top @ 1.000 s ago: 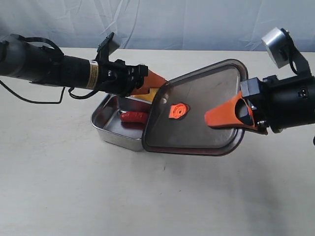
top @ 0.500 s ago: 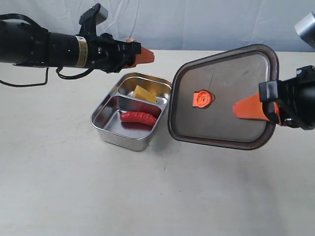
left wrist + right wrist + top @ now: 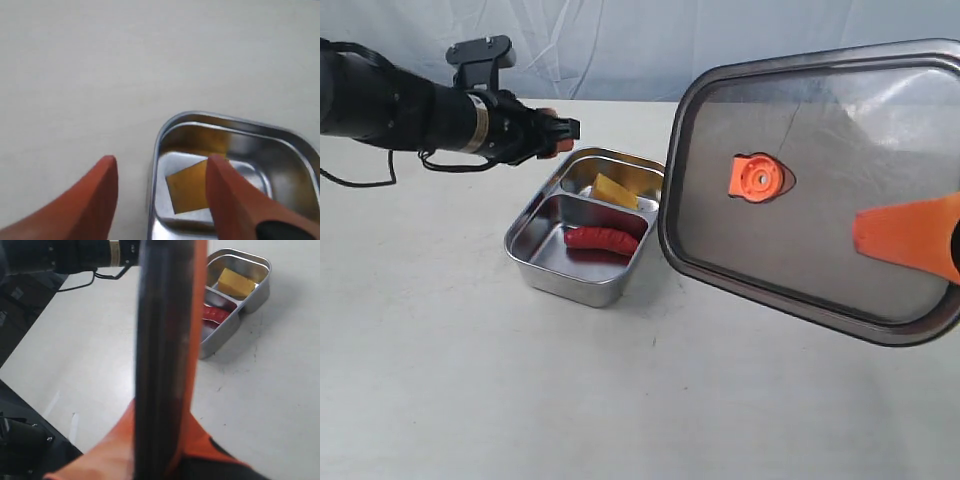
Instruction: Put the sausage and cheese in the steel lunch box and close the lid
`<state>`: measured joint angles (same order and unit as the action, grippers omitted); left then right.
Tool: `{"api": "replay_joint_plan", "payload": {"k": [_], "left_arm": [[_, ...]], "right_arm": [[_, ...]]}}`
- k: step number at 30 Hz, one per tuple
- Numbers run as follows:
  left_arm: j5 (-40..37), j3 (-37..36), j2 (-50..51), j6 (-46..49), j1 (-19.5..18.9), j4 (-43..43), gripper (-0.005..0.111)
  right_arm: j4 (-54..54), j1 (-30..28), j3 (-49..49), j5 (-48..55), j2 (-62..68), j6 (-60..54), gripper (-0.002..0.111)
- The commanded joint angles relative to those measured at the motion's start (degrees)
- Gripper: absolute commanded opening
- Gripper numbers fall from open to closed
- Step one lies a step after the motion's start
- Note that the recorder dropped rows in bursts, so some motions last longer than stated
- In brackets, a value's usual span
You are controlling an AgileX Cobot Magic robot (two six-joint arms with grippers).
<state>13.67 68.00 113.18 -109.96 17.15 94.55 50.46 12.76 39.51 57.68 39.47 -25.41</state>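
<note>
The steel lunch box (image 3: pixel 535 245) sits open on the table. The red sausage (image 3: pixel 602 238) lies in its larger compartment, and the yellow cheese (image 3: pixel 615 190) in the smaller one. My left gripper (image 3: pixel 560 133) hovers just off the box's far left corner, open and holding nothing. In the left wrist view its orange fingers (image 3: pixel 95 200) frame the cheese (image 3: pixel 189 186) and the box rim (image 3: pixel 235 122). My right gripper (image 3: pixel 880 232) is shut on the dark lid (image 3: pixel 810 120), held high and tilted to the right of the box, its orange valve tab (image 3: pixel 757 178) showing. The right wrist view shows the lid (image 3: pixel 165 340) edge-on.
The left arm (image 3: pixel 390 105) stretches in from the left over the back of the pale table (image 3: pixel 470 380). A light cloth backdrop hangs behind. In the right wrist view the lunch box (image 3: pixel 257 292) lies beyond the lid, and the table edge (image 3: pixel 30 385) drops to a dark floor.
The right gripper has raised the lid up and to the right, away from the box. The left gripper has drawn back leftward from over the box, leaving the cheese in the small compartment.
</note>
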Motion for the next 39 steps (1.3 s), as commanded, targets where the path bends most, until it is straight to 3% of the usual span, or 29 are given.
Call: {"api": "replay_joint_plan", "payload": {"k": [1, 4, 7, 11, 14, 19, 23, 26, 34, 39], "left_arm": [[-1.9, 0.1, 3.6, -6.3, -0.2, 1.2, 0.05], [-5.0, 0.1, 3.2, -6.8, -1.3, -3.1, 0.038], [-6.0, 0.6, 3.2, -6.8, -1.6, -4.8, 0.013], [-5.1, 2.1, 3.8, -4.1, -1.5, -4.6, 0.002], [-2.4, 4.7, 6.3, -0.2, -0.2, -4.4, 0.002], [-4.4, 5.8, 9.7, 1.1, 1.1, -2.5, 0.002], [3.7, 8.5, 12.2, 2.0, 1.3, -1.3, 0.002], [10.3, 11.5, 12.5, 9.1, 2.1, -1.3, 0.002], [17.5, 12.1, 12.5, 23.0, 7.3, -1.0, 0.002], [19.3, 12.1, 12.5, 24.7, 10.1, 0.3, 0.002]], "right_arm": [[-3.2, -0.1, 0.3, 2.2, -1.9, 1.8, -0.001], [-6.6, -0.1, 0.3, 3.7, -2.0, 3.6, -0.001], [-6.5, -0.1, 0.3, 4.7, -2.0, 3.6, -0.001], [-6.5, -0.1, 0.3, 6.5, -2.0, 4.5, -0.001], [-5.2, -0.1, 0.3, 7.8, -2.0, 4.7, -0.001], [-3.4, -0.1, 0.3, 8.4, -5.4, 5.7, -0.001], [-3.4, -0.1, 0.3, 9.0, -9.1, 6.9, -0.001], [-3.8, -0.1, 0.3, 9.6, -11.4, 8.6, -0.001], [-9.3, -0.1, 0.3, 9.6, -12.2, 12.1, -0.001], [-9.9, -0.1, 0.3, 9.3, -12.2, 12.2, -0.001]]}}
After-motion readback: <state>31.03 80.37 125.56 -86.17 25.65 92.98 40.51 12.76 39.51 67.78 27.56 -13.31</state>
